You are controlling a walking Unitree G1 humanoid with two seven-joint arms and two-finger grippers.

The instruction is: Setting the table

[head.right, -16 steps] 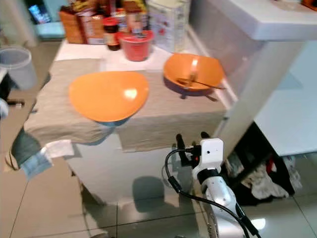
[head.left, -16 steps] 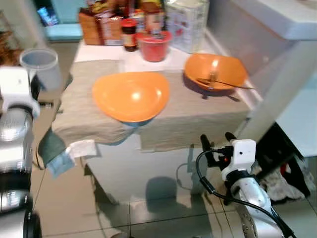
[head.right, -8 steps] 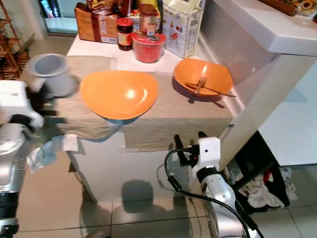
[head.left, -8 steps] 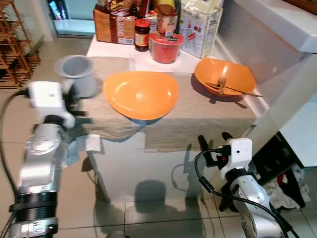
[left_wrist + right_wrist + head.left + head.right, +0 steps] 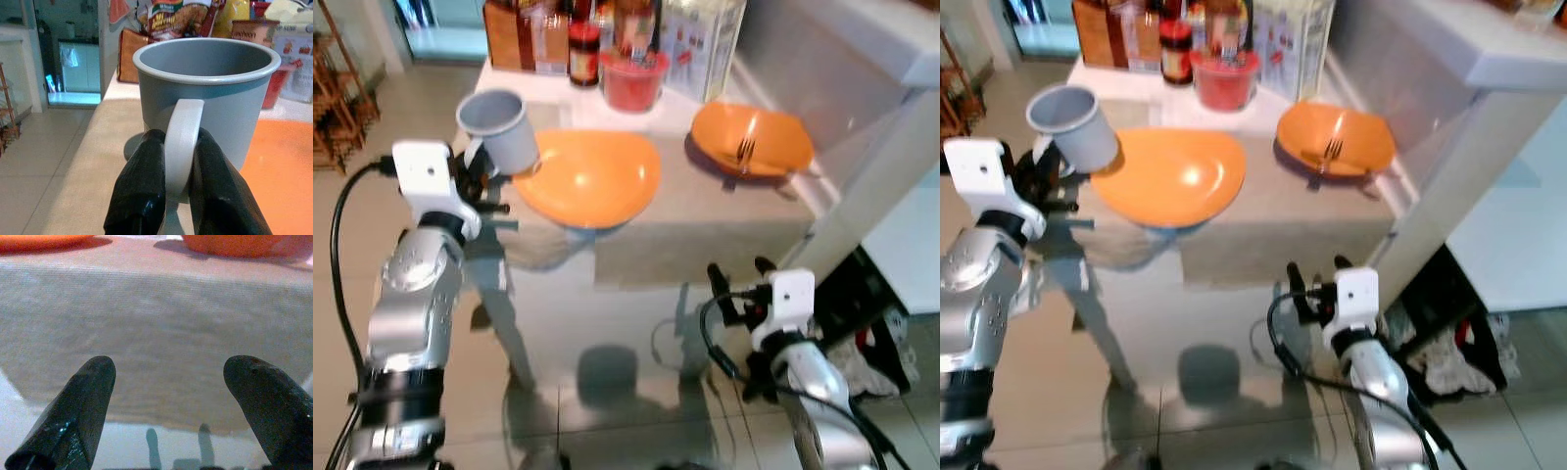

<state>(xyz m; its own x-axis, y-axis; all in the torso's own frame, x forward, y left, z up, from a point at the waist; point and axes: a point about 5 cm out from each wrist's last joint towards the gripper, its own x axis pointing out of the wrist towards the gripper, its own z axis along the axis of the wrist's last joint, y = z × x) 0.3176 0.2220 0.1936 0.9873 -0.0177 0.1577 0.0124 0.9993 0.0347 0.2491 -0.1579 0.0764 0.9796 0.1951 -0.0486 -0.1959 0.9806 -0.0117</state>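
A white table [image 5: 636,304] stands on a pale tiled floor [image 5: 607,411] whose glossy tiles carry soft shadows. To the robot's right a white counter [image 5: 1518,59] juts out on a slanted white support [image 5: 1430,206], with a dark recess [image 5: 1459,313] beneath it holding crumpled cloth. At the far left edge stands a wooden rack [image 5: 337,88]. Beyond the table's far end, a bright doorway [image 5: 73,63] opens onto another lit room.

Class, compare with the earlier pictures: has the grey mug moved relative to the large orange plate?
Yes. The grey mug, held by the left gripper, has come toward the large orange plate and now sits at its left edge.
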